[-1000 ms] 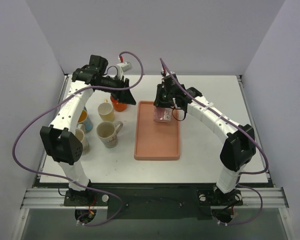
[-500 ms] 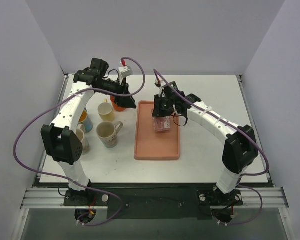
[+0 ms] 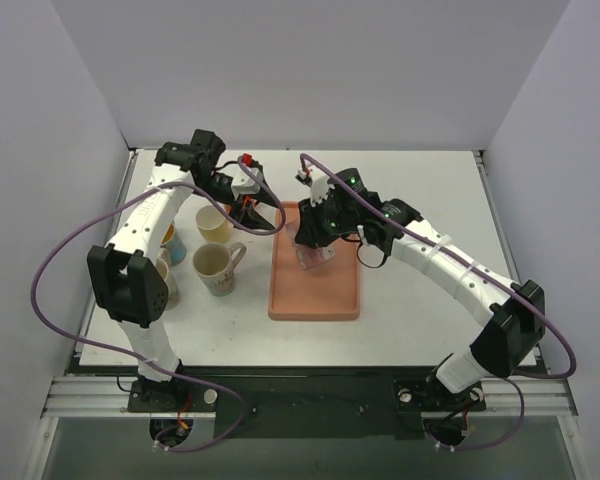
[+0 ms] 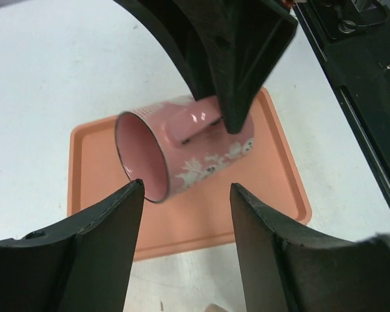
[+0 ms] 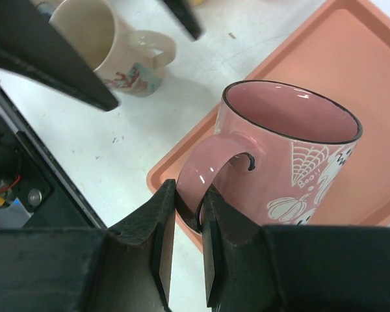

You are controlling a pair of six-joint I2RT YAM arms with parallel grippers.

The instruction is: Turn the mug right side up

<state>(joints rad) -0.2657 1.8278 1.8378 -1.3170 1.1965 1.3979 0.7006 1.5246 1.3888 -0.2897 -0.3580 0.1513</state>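
A pink mug [image 3: 313,253] with white Halloween drawings hangs tilted over the orange tray [image 3: 315,300]. My right gripper [image 3: 318,232] is shut on its handle. In the right wrist view the fingers [image 5: 161,227] pinch the handle [image 5: 211,166], and the mug's mouth [image 5: 292,110] faces the camera. In the left wrist view the mug [image 4: 182,153] lies nearly sideways with its mouth to the left, above the tray [image 4: 201,221]. My left gripper [image 3: 252,207] is open and empty at the tray's far left edge, facing the mug [image 4: 186,188].
Several mugs stand left of the tray: a cream printed one [image 3: 216,268], a pale yellow one [image 3: 214,224], and others by the left arm [image 3: 166,240]. The cream mug also shows in the right wrist view [image 5: 107,39].
My right gripper has carried the pink mug left and nearer over the tray and tilted it. My left gripper has swung nearer and toward the tray.
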